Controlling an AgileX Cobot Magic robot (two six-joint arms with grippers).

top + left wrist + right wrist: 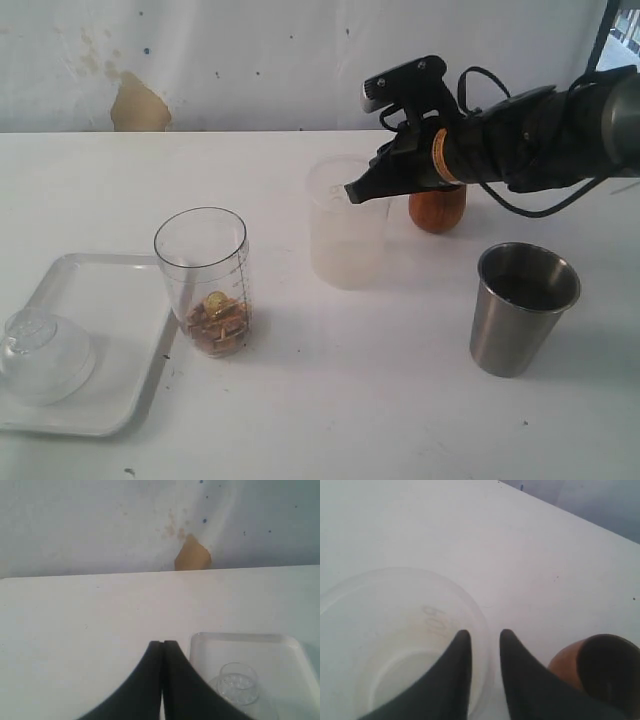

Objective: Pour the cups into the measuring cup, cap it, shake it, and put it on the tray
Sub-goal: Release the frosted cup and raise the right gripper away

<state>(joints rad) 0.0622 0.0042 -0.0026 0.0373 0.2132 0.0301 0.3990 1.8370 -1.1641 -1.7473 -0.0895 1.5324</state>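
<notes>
**A:** At the middle of the table (350,410), the right gripper (352,192) hangs over the frosted tumbler (345,245). Its fingers are a narrow gap apart, astride the wall. I cannot tell whether they touch it.

**B:** And the left gripper (162,643)?

**A:** Its fingers are pressed together, holding nothing.

**B:** Where is the measuring cup (203,265)?

**A:** Upright, just beside the tray (110,330), with brown bits in its bottom. The lid (40,355) lies on the tray.

**B:** So this is the pouring step?

**A:** I judge so. The tumbler looks empty. The wooden cup (440,212) stands just behind the gripper, and the steel cup (522,310) is nearer the front. I cannot make out what the steel cup holds.

**B:** What does the next move call for?

**A:** If the tumbler is spent, the fingers should lift clear of its rim without tipping it. The steel cup then needs a firm pinch on its wall and a steady carry. It should be tipped slowly over the measuring cup's mouth.
</notes>
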